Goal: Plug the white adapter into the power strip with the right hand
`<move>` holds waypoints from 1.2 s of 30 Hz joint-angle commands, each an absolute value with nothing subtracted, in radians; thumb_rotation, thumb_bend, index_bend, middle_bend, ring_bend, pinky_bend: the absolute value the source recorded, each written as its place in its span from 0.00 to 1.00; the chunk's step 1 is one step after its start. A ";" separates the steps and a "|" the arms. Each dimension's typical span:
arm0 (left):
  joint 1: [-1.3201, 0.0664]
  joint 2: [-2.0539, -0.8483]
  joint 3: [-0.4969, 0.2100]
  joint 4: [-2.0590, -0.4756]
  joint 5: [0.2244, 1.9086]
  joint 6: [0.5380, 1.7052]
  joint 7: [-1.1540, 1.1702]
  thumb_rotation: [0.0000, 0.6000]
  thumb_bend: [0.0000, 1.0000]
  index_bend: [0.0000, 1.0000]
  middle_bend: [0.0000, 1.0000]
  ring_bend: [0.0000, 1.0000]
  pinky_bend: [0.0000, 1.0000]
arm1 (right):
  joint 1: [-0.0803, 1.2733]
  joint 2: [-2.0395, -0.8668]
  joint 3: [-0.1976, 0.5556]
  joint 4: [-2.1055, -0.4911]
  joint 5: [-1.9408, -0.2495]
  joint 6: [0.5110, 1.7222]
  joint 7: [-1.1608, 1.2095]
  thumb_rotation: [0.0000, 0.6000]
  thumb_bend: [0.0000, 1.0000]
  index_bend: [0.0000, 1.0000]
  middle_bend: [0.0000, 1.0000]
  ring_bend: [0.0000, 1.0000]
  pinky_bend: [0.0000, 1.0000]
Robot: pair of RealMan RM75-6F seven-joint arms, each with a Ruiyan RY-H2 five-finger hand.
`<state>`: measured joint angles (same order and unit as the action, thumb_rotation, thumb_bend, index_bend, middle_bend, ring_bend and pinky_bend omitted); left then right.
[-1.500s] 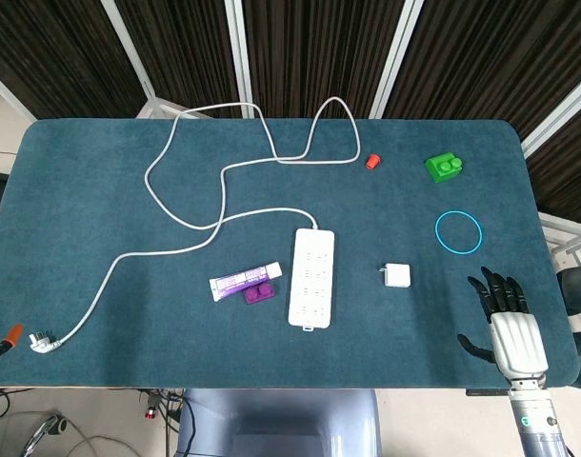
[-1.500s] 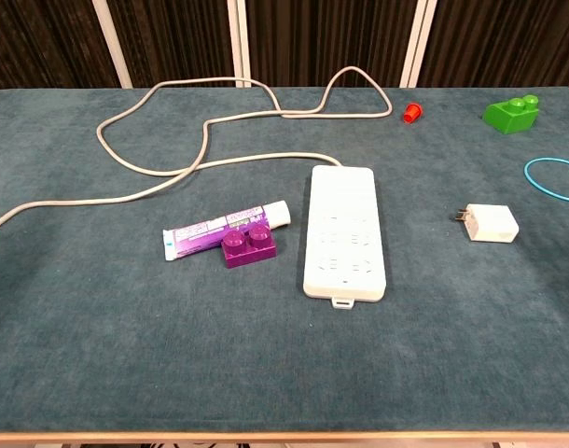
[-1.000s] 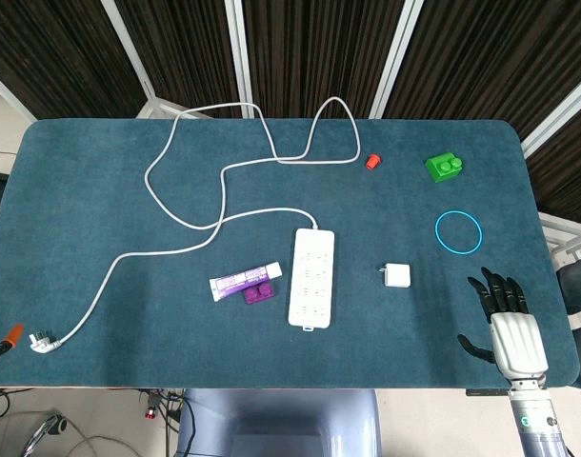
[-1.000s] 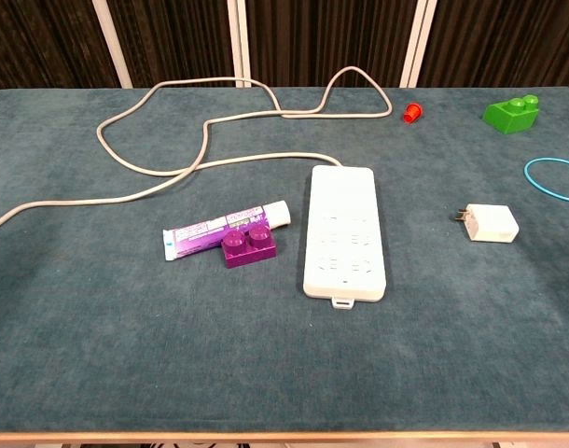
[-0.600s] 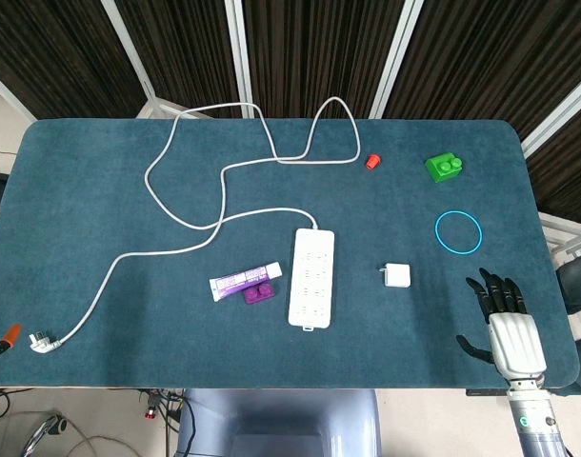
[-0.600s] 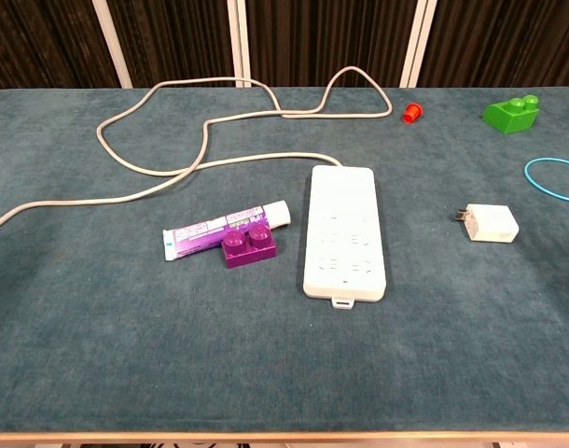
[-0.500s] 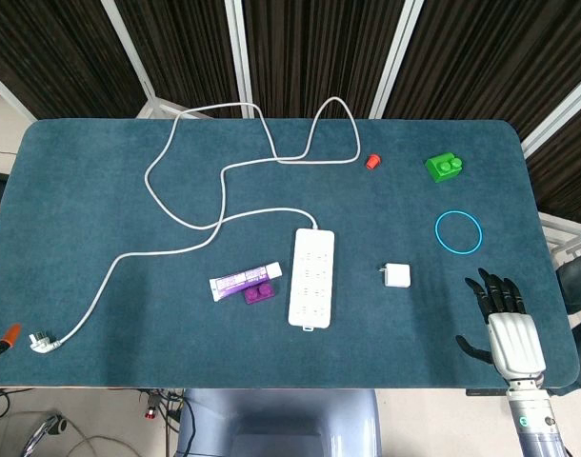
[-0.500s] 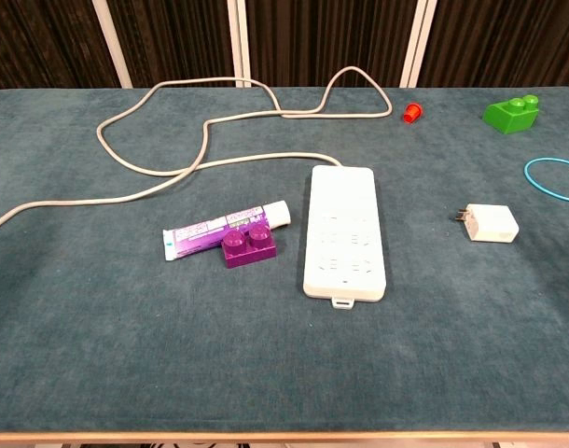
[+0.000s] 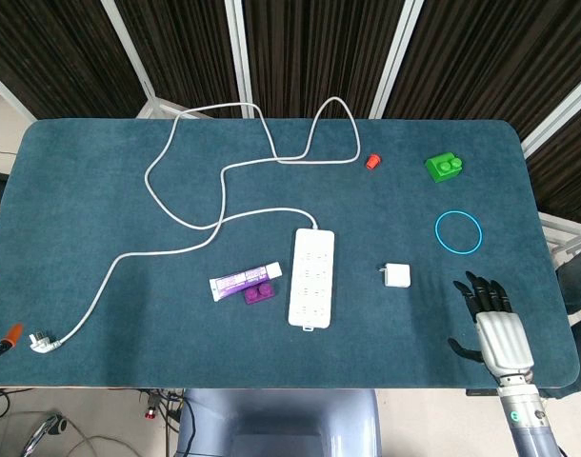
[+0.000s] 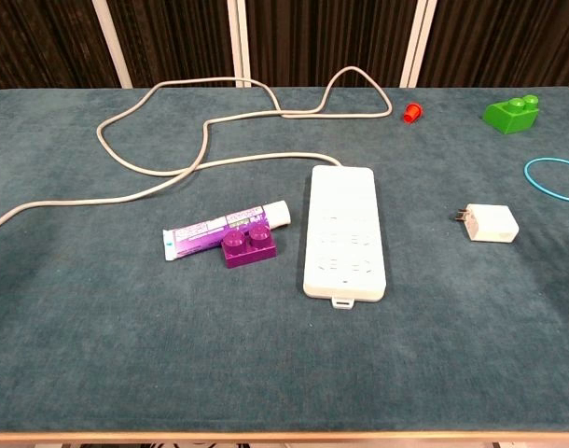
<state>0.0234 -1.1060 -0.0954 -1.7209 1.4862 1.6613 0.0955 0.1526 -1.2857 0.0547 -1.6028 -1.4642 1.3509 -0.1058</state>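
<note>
Teal table [image 9: 100, 190], right hand [image 9: 500, 333] splayed, empty

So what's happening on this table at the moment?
Nothing is held yet. The right hand hovers open at the table's near right corner, fingers pointing toward the blue ring; the white adapter lies on the cloth apart from it. The power strip lies left of the adapter with nothing plugged in. A toothpaste tube and a purple brick lie beside the strip. The left hand's tips show at the left edge.
</note>
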 commanded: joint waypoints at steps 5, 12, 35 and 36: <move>0.023 -1.108 -0.095 -1.722 1.482 1.657 0.099 1.00 0.17 0.17 0.03 0.00 0.08 | 0.242 -1.318 0.081 -1.596 -1.401 1.211 -0.168 1.00 0.26 0.13 0.00 0.00 0.00; 0.022 -1.107 -0.097 -1.720 1.477 1.655 0.097 1.00 0.17 0.17 0.03 0.00 0.08 | 0.307 -1.382 0.124 -1.583 -1.327 1.145 -0.261 1.00 0.26 0.14 0.00 0.00 0.00; 0.017 -1.111 -0.094 -1.721 1.476 1.644 0.109 1.00 0.17 0.17 0.03 0.00 0.08 | 0.390 -1.506 0.140 -1.469 -1.185 1.065 -0.350 1.00 0.27 0.21 0.00 0.00 0.00; 0.017 -1.111 -0.094 -1.721 1.476 1.645 0.110 1.00 0.17 0.17 0.03 0.00 0.08 | 0.392 -1.507 0.141 -1.465 -1.182 1.064 -0.352 1.00 0.27 0.21 0.00 0.00 0.00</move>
